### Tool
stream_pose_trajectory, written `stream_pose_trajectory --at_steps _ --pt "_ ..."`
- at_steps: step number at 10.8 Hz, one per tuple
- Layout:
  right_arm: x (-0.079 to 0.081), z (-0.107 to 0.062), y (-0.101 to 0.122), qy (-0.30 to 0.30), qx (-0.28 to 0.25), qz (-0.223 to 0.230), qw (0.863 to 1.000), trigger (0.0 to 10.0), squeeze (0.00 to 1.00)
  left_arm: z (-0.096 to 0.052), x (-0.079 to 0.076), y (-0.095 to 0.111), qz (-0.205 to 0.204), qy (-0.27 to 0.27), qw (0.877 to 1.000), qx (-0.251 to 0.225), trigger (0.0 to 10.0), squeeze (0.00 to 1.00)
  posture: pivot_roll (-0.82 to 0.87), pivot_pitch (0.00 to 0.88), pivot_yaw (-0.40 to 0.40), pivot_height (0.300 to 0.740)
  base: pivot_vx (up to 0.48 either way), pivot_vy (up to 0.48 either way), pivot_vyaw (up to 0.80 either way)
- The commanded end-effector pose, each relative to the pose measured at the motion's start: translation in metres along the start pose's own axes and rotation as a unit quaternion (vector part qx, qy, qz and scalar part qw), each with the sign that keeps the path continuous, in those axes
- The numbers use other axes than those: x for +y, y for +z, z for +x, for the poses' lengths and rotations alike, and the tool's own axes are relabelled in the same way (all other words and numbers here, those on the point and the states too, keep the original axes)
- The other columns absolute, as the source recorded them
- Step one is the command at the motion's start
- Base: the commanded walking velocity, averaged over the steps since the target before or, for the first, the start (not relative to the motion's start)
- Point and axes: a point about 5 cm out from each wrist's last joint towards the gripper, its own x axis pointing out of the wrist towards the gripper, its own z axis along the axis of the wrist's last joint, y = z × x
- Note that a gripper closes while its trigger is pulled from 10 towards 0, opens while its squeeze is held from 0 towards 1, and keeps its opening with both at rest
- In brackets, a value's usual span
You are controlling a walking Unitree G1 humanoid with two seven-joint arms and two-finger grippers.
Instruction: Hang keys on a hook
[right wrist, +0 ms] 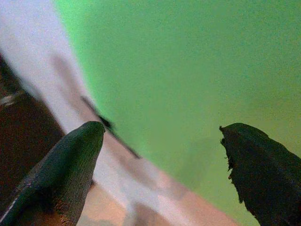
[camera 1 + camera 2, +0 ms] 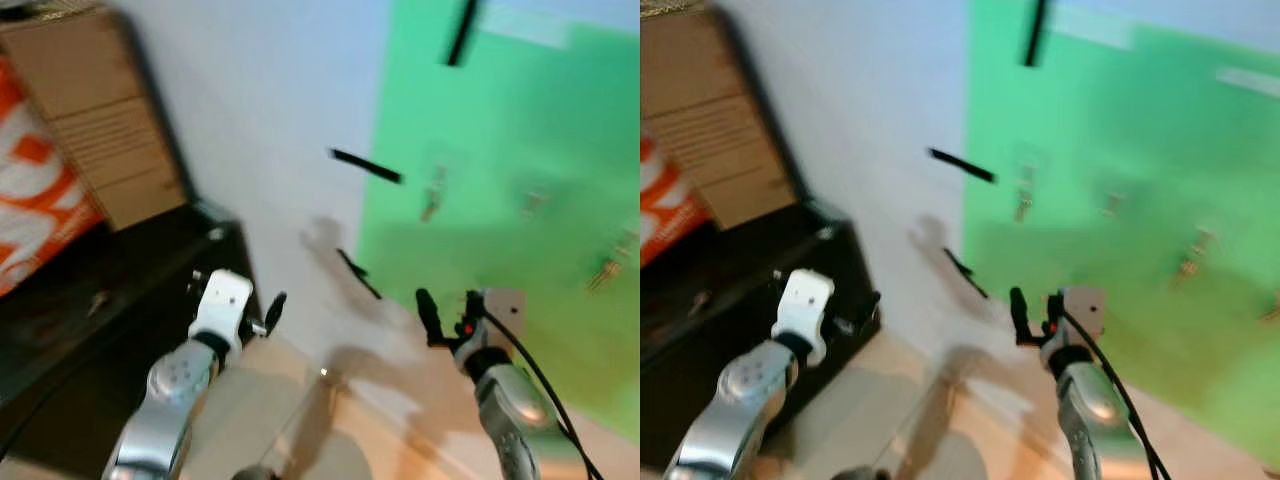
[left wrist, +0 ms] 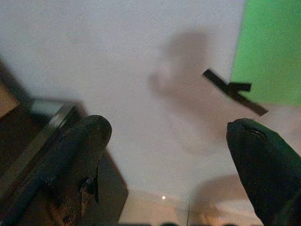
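Both grippers, left (image 3: 164, 155) and right (image 1: 160, 155), gape wide and empty before the green board (image 2: 500, 200) of hooks (image 2: 433, 200) (no keys visible in either gripper), so reaching hookward now risks accomplishing nothing.

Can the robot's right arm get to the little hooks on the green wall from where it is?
Probably yes. The right gripper is raised in front of the green board, fingers open and holding nothing, and nothing stands between it and the hooks. The hooks sit higher up, so the arm must lift. The blur hides how far off they are.
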Motion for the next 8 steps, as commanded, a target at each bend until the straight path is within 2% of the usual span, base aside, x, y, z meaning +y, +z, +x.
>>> stream_pose_trajectory --at_steps 1,4,8 --pt "0.003 0.002 -0.003 0.01 0.01 -0.001 1.0 10.0 1.0 0.0 0.0 0.007 -0.003 0.001 1.0 -0.012 10.0 0.4 -0.1 0.0 0.055 0.74 0.0 0.0 0.79" --pt "-0.002 -0.002 -0.002 0.001 0.013 0.002 1.0 10.0 1.0 0.009 -0.001 0.012 -0.008 0.011 1.0 -0.025 10.0 0.38 -0.11 0.0 0.049 0.74 0.0 0.0 0.78" --pt "-0.001 -0.001 0.004 0.002 0.004 -0.005 1.0 10.0 1.0 0.009 0.004 0.018 -0.007 0.033 0.999 -0.043 10.0 0.36 -0.11 0.0 0.062 0.74 0.0 0.0 0.77"
